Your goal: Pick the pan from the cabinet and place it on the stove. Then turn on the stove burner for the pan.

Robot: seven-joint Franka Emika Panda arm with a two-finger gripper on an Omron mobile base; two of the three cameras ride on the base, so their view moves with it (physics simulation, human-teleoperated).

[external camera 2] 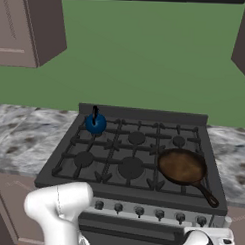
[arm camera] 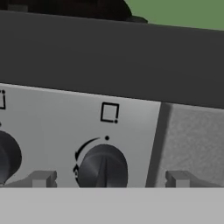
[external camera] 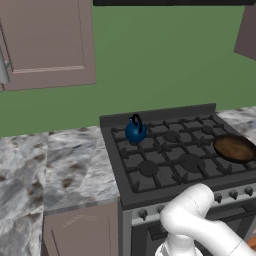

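Home kitchen: gas stove (external camera 2: pixel 128 159), marble counter (external camera: pixel 55 170), wall cabinet (external camera: pixel 47 42), green wall.

Pan (external camera 2: pixel 181 166) brown inside; kettle (external camera 2: pixel 95 123) blue; stove (external camera 2: pixel 133 157) dark grey.

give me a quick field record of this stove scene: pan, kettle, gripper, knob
pan: shallow round dark frying pan, brownish inside, on the front right grate of the dark grey gas stove, handle toward the front right
kettle: small blue kettle on the back left burner
gripper: two-finger gripper open, fingertips either side of a knob
knob: dark round front knob, rightmost on the panel
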